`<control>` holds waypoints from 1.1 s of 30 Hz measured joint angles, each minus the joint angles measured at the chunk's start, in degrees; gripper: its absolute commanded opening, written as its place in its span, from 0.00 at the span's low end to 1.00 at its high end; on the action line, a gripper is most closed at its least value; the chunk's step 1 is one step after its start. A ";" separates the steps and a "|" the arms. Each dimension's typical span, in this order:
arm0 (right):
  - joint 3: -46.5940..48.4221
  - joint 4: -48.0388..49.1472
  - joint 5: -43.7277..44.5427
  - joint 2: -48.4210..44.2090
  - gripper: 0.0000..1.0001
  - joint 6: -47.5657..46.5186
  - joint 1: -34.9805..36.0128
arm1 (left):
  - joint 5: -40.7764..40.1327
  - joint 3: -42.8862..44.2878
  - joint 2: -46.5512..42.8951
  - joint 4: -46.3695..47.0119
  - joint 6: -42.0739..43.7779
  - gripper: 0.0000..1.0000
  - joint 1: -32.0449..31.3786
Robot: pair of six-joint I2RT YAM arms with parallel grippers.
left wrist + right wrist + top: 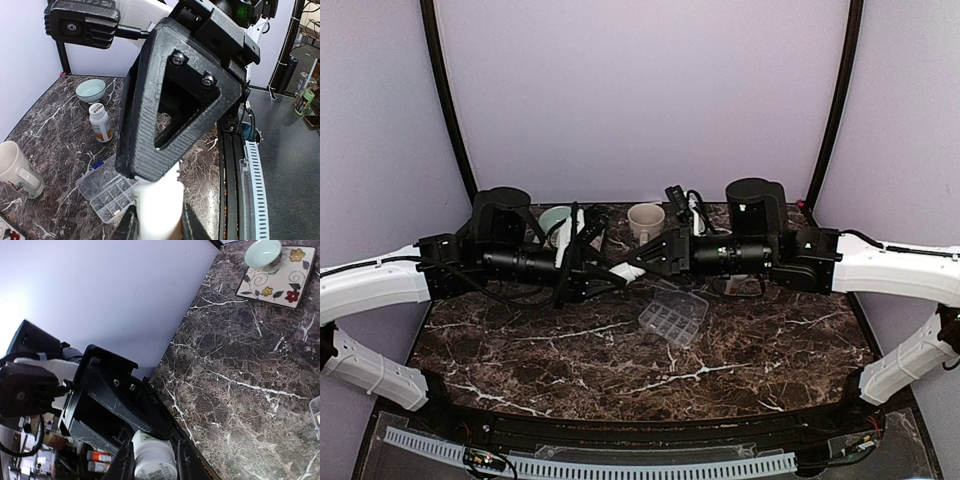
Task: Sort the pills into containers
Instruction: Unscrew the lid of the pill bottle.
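A white pill bottle hangs above the table between both grippers. My left gripper is shut on the white bottle. My right gripper is closed round the bottle's other end, a finger pressed to each side. The two grippers meet nose to nose. The clear compartment container lies open on the marble just below and to the right. One pale pill shows in a compartment of the container.
A second bottle with an orange label stands to the right of the tray. A cream mug and a pale green bowl sit at the back. Another green bowl rests on a floral plate.
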 measured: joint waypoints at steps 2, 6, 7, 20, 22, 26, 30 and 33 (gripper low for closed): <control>0.20 -0.46 0.02 0.00 0.06 0.00 -0.02 | -0.09 0.00 0.02 -0.07 0.11 0.00 0.00; 0.48 -0.85 -0.07 0.00 0.00 -0.83 -0.02 | -0.09 0.00 -0.02 0.00 0.11 0.00 0.00; 0.50 -0.92 -0.07 0.00 0.00 -1.05 -0.02 | -0.09 0.00 -0.02 0.00 0.11 0.00 0.00; -0.42 0.44 -2.99 -2.49 0.00 -15.47 0.87 | 5.57 1.64 -0.26 -1.05 -3.56 0.00 0.00; -1.09 1.01 -4.09 -3.58 0.00 -19.32 1.05 | 7.98 2.86 0.24 -1.95 -4.76 0.00 0.09; -2.03 2.03 -5.62 -5.35 0.00 -26.14 1.42 | 13.55 4.92 1.46 -2.91 -7.78 0.00 0.76; -2.73 2.86 -6.27 -6.38 0.00 -31.67 2.01 | 19.98 5.97 2.86 -2.91 -11.61 0.00 2.01; -3.02 2.91 -6.62 -6.58 0.00 -34.18 2.12 | 23.50 6.19 3.85 -2.54 -14.23 0.00 2.60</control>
